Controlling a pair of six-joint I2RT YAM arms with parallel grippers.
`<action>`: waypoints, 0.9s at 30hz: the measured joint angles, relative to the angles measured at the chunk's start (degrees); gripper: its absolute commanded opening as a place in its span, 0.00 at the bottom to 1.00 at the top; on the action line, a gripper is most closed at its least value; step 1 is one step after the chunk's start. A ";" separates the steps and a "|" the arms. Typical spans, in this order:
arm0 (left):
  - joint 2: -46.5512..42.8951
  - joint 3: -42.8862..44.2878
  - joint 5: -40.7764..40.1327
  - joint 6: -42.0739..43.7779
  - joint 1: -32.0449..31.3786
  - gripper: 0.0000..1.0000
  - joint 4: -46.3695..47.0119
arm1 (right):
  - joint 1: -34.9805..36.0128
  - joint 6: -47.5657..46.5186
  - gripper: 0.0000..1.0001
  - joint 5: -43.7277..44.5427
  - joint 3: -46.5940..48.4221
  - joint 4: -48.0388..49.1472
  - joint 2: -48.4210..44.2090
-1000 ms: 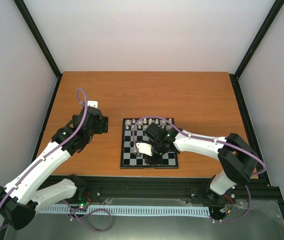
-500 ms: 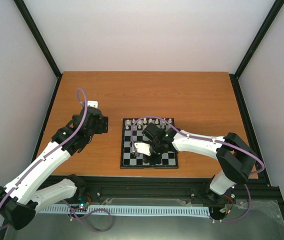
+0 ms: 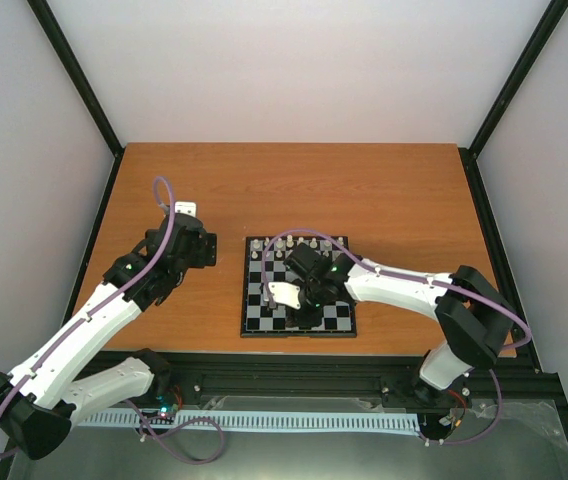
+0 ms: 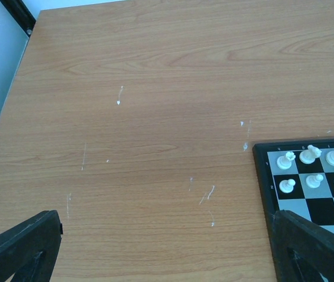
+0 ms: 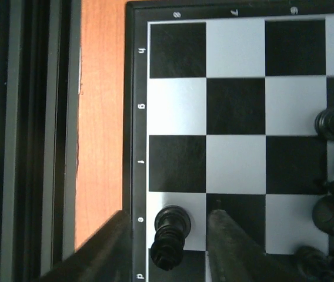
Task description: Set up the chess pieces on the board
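The right arm reaches left and bends down over the near side of the board [image 3: 339,318]. The right gripper [image 5: 168,212] is spread around a black piece [image 5: 171,232] on the near row and does not touch it. The left arm hangs over the table [image 4: 155,88], left of the board, with the left gripper [image 4: 166,217] spread wide too.

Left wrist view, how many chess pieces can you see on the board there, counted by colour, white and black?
White chess pieces: 7, in two rows at the corner of the board; one is cut off by the picture's edge.
Black: 0 in this view.
Total: 7.
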 measured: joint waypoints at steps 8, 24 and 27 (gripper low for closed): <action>-0.07 0.00 3.43 0.57 0.00 1.00 0.13 | -6.84 0.11 0.45 -3.15 0.66 -1.18 -9.90; -8.37 -6.64 31.98 4.42 -2.93 1.00 1.97 | -22.47 4.15 0.43 1.51 -0.72 0.96 -16.41; -7.02 -6.97 31.87 4.48 -3.04 1.00 2.51 | -22.49 4.13 0.43 2.21 -0.72 1.33 -15.39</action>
